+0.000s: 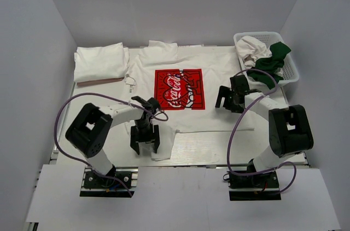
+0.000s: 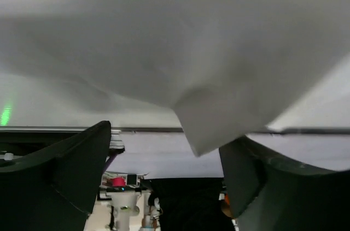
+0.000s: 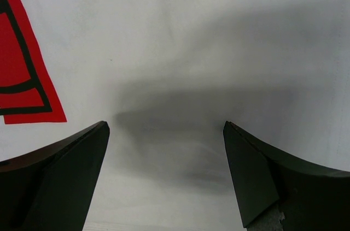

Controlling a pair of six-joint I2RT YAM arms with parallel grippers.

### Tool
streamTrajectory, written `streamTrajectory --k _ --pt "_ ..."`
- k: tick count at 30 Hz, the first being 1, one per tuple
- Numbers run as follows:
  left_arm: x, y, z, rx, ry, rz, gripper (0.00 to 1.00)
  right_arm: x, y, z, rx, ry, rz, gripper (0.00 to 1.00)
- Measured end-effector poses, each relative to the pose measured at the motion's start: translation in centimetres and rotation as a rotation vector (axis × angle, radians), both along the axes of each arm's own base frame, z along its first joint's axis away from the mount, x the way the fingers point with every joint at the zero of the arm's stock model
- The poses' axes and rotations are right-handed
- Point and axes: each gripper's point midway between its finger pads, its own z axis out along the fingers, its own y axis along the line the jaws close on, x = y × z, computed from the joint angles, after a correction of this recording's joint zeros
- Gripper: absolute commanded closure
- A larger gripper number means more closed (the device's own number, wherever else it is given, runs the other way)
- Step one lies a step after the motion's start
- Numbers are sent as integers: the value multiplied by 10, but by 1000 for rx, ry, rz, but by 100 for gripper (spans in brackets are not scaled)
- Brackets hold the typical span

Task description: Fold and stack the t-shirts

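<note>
Both jaws: spread wide, clamping nothing.
Far left: folded white t-shirts on the table, just beside the spread shirt's sleeve.
Left jaws: at the near sleeve of the Coca-Cola t-shirt spread mid-table; its lifted corner hangs between my fingers.
Right jaws: over that shirt's right side, its red print to my left.
Far right: white lattice basket holding a white t-shirt and a dark green t-shirt, just past my right jaws.

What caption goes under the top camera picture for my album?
Left gripper and right gripper open over a white cloth t-shirt with red square print.
</note>
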Motion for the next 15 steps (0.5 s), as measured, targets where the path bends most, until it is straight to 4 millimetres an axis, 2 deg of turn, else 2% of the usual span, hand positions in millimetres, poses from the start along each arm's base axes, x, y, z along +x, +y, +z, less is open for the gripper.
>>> streamTrajectory --k 2,3,5,6,8,12,15 --pt "0 5 -7 36 13 2 30 -1 0 0 0 0 0 10" --pt "1 5 -7 42 13 4 47 -2 0 0 0 0 0 10" --pt "7 3 -6 39 -4 7 65 -3 -1 0 -1 -1 -1 10" --pt "11 1 -5 33 -16 9 83 -4 -1 -1 -3 0 -2 10" --pt "18 -4 -4 17 -39 9 100 -4 -3 -2 -8 2 -5 10" --pt "26 -11 4 -4 -60 2 100 -4 -5 -1 -20 -4 -13 10" --pt "36 -20 23 -17 -77 -7 100 -4 -8 -1 -31 -4 -21 10"
